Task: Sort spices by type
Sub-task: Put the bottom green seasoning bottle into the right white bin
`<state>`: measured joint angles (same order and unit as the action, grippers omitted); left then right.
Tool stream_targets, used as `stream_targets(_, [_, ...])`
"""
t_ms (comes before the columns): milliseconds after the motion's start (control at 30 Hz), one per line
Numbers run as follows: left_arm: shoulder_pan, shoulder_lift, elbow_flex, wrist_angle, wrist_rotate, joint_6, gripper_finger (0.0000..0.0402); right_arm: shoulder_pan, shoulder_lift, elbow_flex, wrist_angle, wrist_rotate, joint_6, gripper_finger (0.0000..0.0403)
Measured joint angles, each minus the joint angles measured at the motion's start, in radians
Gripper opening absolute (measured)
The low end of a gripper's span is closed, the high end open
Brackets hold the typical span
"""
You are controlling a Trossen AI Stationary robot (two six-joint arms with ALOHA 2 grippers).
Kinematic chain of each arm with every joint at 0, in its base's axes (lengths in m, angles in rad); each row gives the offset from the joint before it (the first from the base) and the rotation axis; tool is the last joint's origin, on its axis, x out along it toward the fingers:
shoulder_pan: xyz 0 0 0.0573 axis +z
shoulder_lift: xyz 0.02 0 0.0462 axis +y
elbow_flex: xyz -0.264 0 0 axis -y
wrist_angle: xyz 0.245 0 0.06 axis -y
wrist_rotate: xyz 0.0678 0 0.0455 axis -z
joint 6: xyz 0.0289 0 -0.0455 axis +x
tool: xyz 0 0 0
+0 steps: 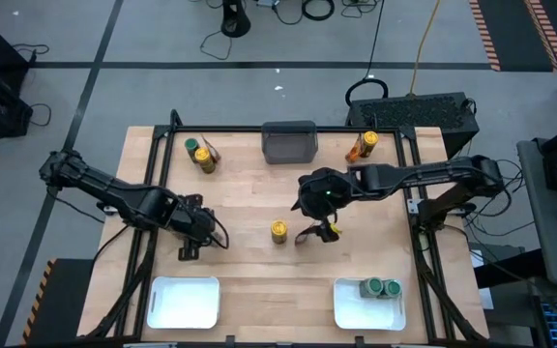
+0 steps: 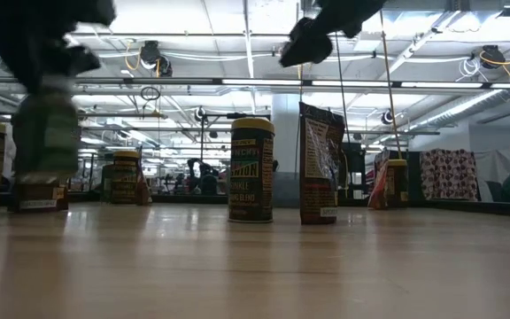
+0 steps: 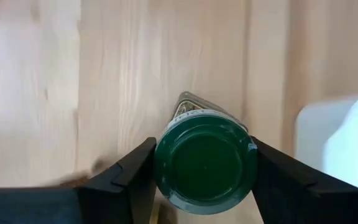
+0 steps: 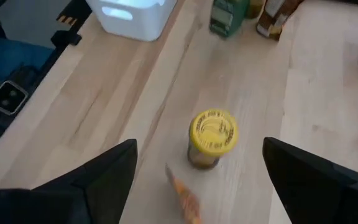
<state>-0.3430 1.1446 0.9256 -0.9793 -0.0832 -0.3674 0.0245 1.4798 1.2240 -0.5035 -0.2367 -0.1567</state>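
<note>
Item: pale wooden table (image 1: 249,193) in a black frame. On it we count a grey bin (image 1: 289,142) at the far edge, two white trays (image 1: 184,302) at the near edge, one yellow-lidded jar (image 1: 278,231) near centre, jars and packets in both far corners (image 1: 201,154).

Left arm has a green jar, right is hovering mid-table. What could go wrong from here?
1. The left gripper clamps the green-lidded jar just under the lid; a high grip may let it swing or slip.
2. The open right gripper hangs over the yellow-lidded jar with a brown-orange packet standing beside it; descending, a finger may knock either.
</note>
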Motion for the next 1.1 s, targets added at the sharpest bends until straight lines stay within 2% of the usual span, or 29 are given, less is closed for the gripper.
stream_targets(100, [0.029,0.001,0.051,0.059,-0.004,0.03,0.0212,0.004,-0.058,0.0,-0.048,0.013,0.038,0.0329])
stream_targets(233, [0.093,0.035,0.122,0.164,-0.002,0.101,0.0213,0.014,-0.138,0.0,-0.129,0.094,0.1,0.0329])
stream_targets(367, [0.174,0.125,0.246,0.194,0.001,0.255,0.0214,0.02,-0.206,0.0,-0.228,0.163,0.156,0.0329])
stream_targets(500, [0.268,0.276,0.424,0.193,0.002,0.418,0.0214,0.02,-0.254,0.0,-0.324,0.171,0.225,0.0329])
stream_targets(633, [0.337,0.457,0.641,0.193,0.078,0.561,0.0215,0.027,-0.298,0.0,-0.423,0.272,0.298,0.0329])
stream_targets(833, [0.375,0.715,0.946,0.17,0.165,0.709,0.0215,0.051,-0.389,-0.009,-0.541,0.411,0.403,0.0329])
stream_targets(933, [0.388,0.834,1.059,0.165,0.166,0.729,0.0215,0.063,-0.461,-0.069,-0.531,0.449,0.437,0.0329])
stream_targets(1100, [0.402,1.005,1.182,0.152,0.187,0.748,0.0215,0.063,-0.597,-0.256,-0.454,0.481,0.504,0.0329])
